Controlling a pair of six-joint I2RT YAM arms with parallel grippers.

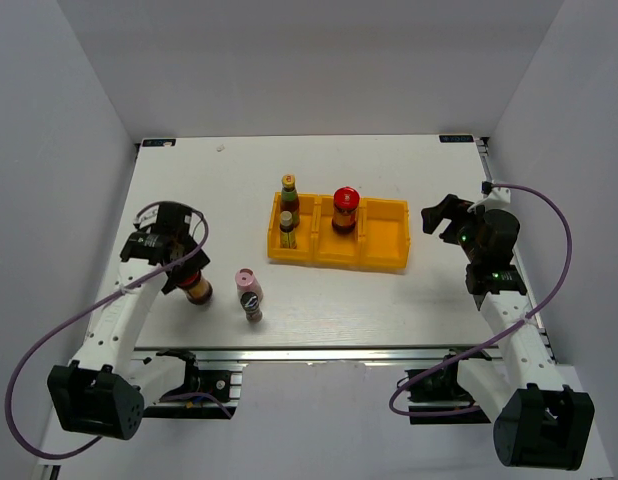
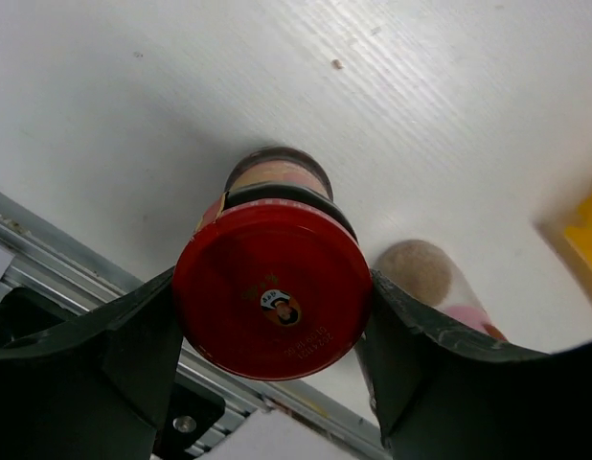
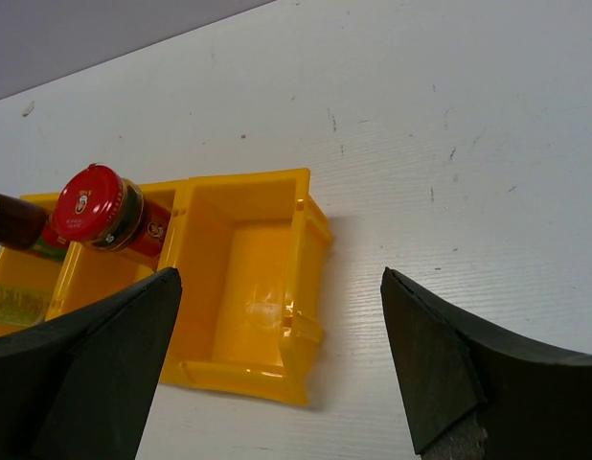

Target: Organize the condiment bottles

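A squat dark bottle with a wide red cap [image 2: 272, 302] is held at front left [image 1: 197, 292]. My left gripper [image 1: 192, 280] is shut on its cap, with both fingers [image 2: 133, 335] pressing the cap's sides. A pink-capped bottle [image 1: 249, 293] stands upright just to its right [image 2: 421, 273]. Two slim bottles [image 1: 289, 188] [image 1: 287, 228] stand in the left compartment of the yellow tray [image 1: 384, 262]. The second red-capped bottle [image 1: 346, 208] [image 3: 90, 203] is in the middle compartment. My right gripper [image 1: 439, 218] [image 3: 280, 287] hovers open, right of the tray, holding nothing.
The tray's right compartment [image 3: 248, 278] holds nothing. The table's front rail [image 2: 47, 249] runs in front of the left gripper. White walls close in the table at the left, back and right.
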